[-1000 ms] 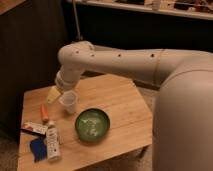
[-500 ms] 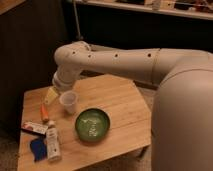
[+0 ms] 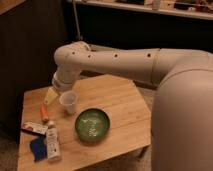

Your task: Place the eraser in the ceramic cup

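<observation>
The eraser (image 3: 34, 128) lies flat close to the left edge of the surface (image 3: 122, 102), toward the near-left corner. It is a small white block with a red and dark sleeve; any print on it is too small to read. It sits well apart from the cup (image 3: 68, 101), with nothing gripping it.

The cup stands upright farther back in the left half of the surface. It is pale whitish-grey and smooth, tapered, wider at the rim, and has no handle. What is inside cannot be made out.

The gripper (image 3: 50, 96) hangs just left of the cup, over the far-left part of the surface, showing as a pale yellowish wedge below the wrist. How far it is open cannot be told, but nothing can be seen in its hold. The arm (image 3: 115, 62) is thick, smooth and off-white, with small dark dots along its length; it reaches in from the right and bends down at a rounded joint.

A round, glossy green bowl (image 3: 92, 124) sits near the middle, toward the near edge, with pale specks inside. A small orange piece (image 3: 44, 112) lies between the cup and the eraser. A white tube (image 3: 52, 142) lies near the near-left corner, its label unreadable, with a flat blue piece (image 3: 37, 149) just to its left. The surface is light wood with visible plank grain.
</observation>
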`<state>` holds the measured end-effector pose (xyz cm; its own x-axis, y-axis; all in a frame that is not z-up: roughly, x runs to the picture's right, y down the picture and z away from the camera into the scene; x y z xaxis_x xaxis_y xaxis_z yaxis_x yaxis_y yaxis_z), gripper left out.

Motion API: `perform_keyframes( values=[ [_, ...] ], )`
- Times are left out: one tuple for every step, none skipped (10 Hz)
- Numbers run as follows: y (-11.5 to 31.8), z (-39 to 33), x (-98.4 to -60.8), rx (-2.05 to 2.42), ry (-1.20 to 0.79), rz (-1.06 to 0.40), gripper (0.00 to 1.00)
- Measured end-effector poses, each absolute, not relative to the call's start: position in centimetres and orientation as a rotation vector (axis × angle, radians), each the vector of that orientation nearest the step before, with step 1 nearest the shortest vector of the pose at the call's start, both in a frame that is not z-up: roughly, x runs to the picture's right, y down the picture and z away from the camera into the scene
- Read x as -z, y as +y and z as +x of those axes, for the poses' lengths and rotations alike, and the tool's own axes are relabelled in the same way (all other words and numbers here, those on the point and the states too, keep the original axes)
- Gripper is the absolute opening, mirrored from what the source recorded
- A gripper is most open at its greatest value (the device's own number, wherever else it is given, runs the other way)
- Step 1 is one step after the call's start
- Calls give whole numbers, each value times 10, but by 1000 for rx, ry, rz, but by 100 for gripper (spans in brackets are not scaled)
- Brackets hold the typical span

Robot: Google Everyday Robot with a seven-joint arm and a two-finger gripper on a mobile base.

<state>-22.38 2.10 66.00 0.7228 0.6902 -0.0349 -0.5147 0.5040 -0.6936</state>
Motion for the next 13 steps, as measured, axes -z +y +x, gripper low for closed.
perform_keyframes(
  values=[
    [19,-231,-657,-721,-291,-729,80],
    [13,-242,-655,-694,-331,-705,80],
    [7,-266,-652,-648,-374,-684,80],
    [3,-285,-650,-613,-399,-671,80],
    [0,-306,-647,-579,-422,-663,80],
    [-3,-342,-643,-510,-451,-646,80],
    [-4,-372,-640,-451,-469,-633,80],
    [-2,-397,-638,-399,-480,-623,80],
    [6,-428,-631,-337,-493,-616,80],
    [17,-449,-626,-290,-497,-616,80],
    [30,-466,-627,-246,-490,-616,80],
    [45,-477,-633,-207,-472,-620,80],
    [60,-481,-642,-177,-448,-629,80]
  ],
)
